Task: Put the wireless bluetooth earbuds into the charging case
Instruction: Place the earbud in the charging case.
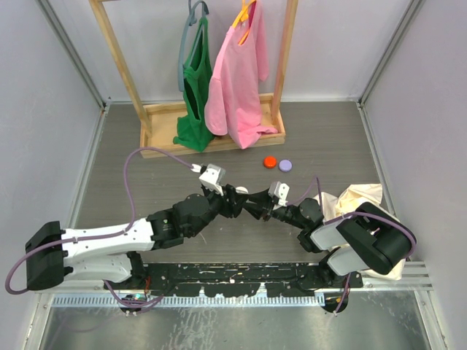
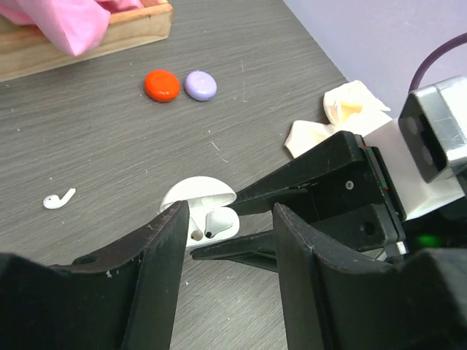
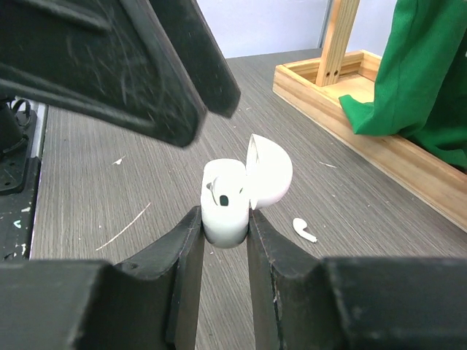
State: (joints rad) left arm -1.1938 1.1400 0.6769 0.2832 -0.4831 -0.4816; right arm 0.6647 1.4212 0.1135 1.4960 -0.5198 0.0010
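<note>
Half done: one earbud [image 2: 217, 222] seated, other earbud [image 2: 58, 198] loose.
Over bench [image 2: 292, 87], right gripper [image 3: 225, 219] pinching open case [image 3: 241, 193]; left gripper [image 2: 230, 219] spread, empty, close above; second socket bare; loose earbud lying well aside on bench, yet to be picked up and inserted.

The light is soft and even, it seems to come from above, and all three views are bright. Shadows on the grey table [image 1: 328, 138] are weak and have no hard edge. In both wrist views the near black fingers [image 2: 157, 277] look about as sharp as the table behind them. The white charging case [image 3: 226, 208] is a little washed out and shows few details.
</note>
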